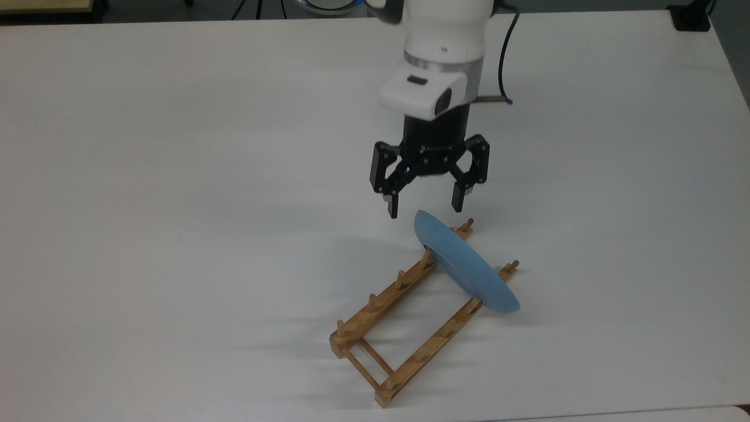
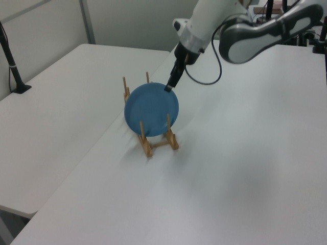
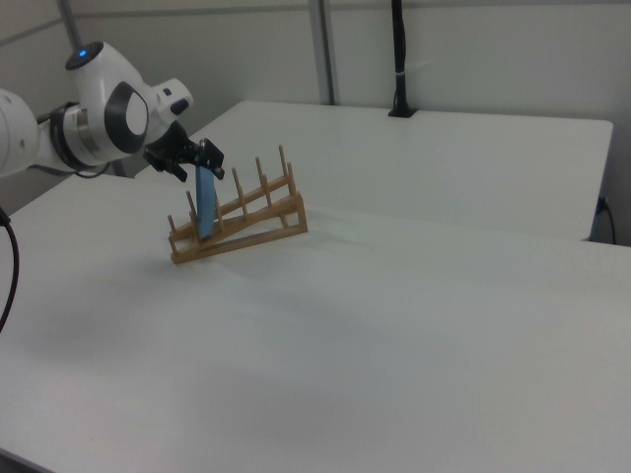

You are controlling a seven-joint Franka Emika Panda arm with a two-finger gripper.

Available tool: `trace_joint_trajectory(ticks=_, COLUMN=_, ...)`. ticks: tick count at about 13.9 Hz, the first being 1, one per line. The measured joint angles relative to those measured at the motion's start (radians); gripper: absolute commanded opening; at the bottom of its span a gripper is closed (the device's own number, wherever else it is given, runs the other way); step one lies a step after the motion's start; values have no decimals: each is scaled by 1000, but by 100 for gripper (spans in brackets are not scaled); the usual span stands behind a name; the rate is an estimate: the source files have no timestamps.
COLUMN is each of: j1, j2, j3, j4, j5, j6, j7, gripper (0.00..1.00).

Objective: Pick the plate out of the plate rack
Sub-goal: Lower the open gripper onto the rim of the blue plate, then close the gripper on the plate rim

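A light-blue plate (image 1: 466, 264) (image 2: 152, 108) (image 3: 205, 202) stands on edge between the pegs at one end of the wooden plate rack (image 1: 404, 313) (image 2: 158, 143) (image 3: 246, 222). My gripper (image 1: 425, 208) (image 2: 167, 88) (image 3: 195, 160) hangs open just above the plate's upper rim, one finger on each side of the rim's line. Nothing is between the fingers, and they do not touch the plate.
The rack sits on a wide white table (image 1: 176, 205). A black mount (image 1: 691, 17) sits at the top view's far right corner. A second white table (image 2: 51, 127) adjoins on the left view's left, with a black pole (image 2: 13, 66) on it.
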Motion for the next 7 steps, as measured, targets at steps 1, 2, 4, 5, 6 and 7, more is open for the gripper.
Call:
trace_joint_trajectory(ticks=1, j1=1, j2=14, j3=0, j4=0, j5=-20, j6=7, j7=17, gripper=58)
trace_joint_trajectory(ticks=2, j1=1, j2=29, j3=0, j4=4, j5=-35, j6=25, j7=44, gripper=48)
trace_joint_trajectory(ticks=4, j1=0, j2=44, j3=0, j4=16, j5=-41, j6=30, j7=75, gripper=30)
trace_joint_trajectory(ticks=5, j1=0, j2=49, j3=0, j4=22, j5=-41, j6=30, j7=88, gripper=26)
trace_joint_trajectory(ticks=6, j1=0, j2=50, j3=0, j4=26, j5=-41, j6=30, j7=96, gripper=26)
trace_joint_trajectory(ticks=7, j1=0, j2=50, j3=0, j4=29, j5=-41, j6=30, j7=107, gripper=24)
